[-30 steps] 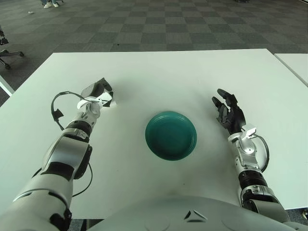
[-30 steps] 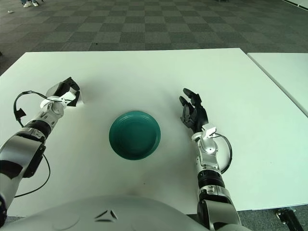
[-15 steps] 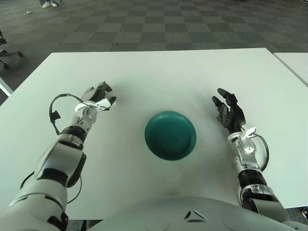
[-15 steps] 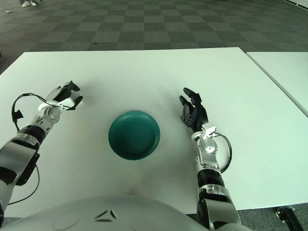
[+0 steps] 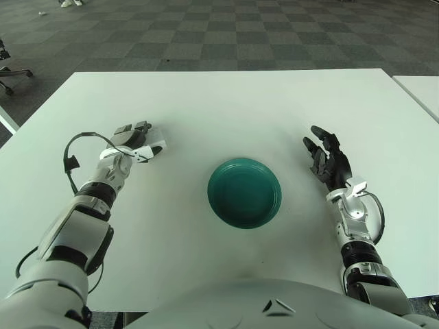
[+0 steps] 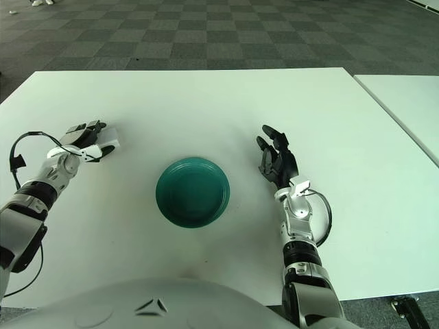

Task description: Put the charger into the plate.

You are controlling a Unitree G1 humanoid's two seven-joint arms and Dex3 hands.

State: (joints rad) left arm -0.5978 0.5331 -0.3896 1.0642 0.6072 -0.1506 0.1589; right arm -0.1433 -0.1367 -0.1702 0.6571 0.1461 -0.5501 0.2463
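Left eye view shows you the left hand (image 5: 130, 142) out over the white surface (image 5: 226, 103), its dark fingers (image 5: 140, 127) stretched nearly flat and loosely spread, not clamped around anything. The white charger (image 5: 156, 139) sits right at those fingertips, on the side toward the plate; it appears to touch them, but you cannot tell whether any finger truly presses it. The green plate (image 5: 244, 192) lies well apart from those fingers, off toward the middle of the surface, with nothing inside it. Your right hand (image 5: 328, 162) shows on the far side of the plate, fingers spread and pointing upward, holding nothing. A black cable (image 5: 71, 159) loops out beside the left wrist, behind the fingers. Beyond the surface's far edge you see checkered carpet floor (image 5: 226, 34).
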